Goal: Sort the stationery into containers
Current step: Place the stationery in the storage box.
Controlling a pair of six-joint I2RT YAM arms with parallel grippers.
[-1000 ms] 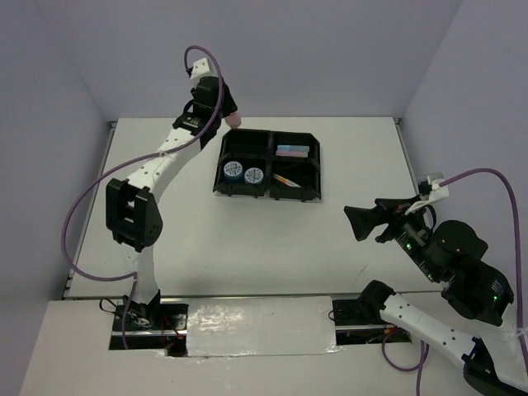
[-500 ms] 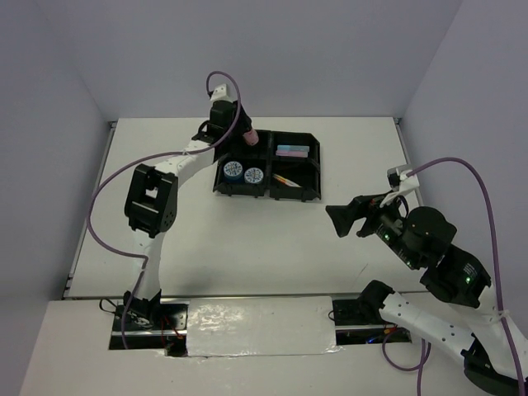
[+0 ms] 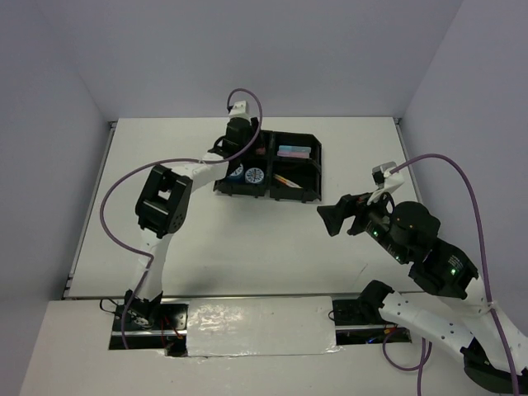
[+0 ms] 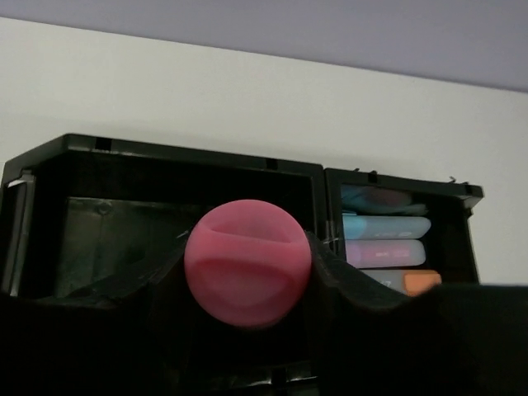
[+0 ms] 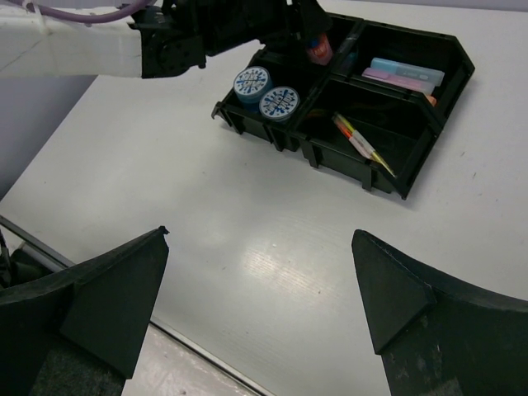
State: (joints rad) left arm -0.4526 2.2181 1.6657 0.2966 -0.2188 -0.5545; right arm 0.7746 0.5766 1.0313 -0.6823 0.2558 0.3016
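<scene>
Currently, the left gripper (image 3: 247,150) is reached out over the far-left compartment of the black plastic four-compartment tray (image 3: 270,169), which is set on the far half of the white table (image 3: 247,239). Its fingers are opening around the pink-capped bottle (image 4: 247,262). In the left wrist view the round pink cap is seated between the two dark fingers. The dark floor of the far-left compartment is seen behind it. Whether the bottle touches that floor cannot be told.

Just nearer, in the near-left compartment, the two round blue-and-white tape rolls (image 5: 279,101) are laid flat side by side, touching or almost touching.

To the right, in the far-right compartment, the short pastel markers (image 3: 293,151) are stacked lengthwise: a light blue one, a purple one and an orange one can be made out from the left wrist. In the near-right compartment the thin pink and yellow pens (image 5: 359,140) are laid diagonally on the floor.

Further right and nearer, well apart from the tray, the right gripper (image 5: 260,235) is held above bare table. Its jaws are spread wide apart, nothing is held between them, and it is pointed towards the tray.
</scene>
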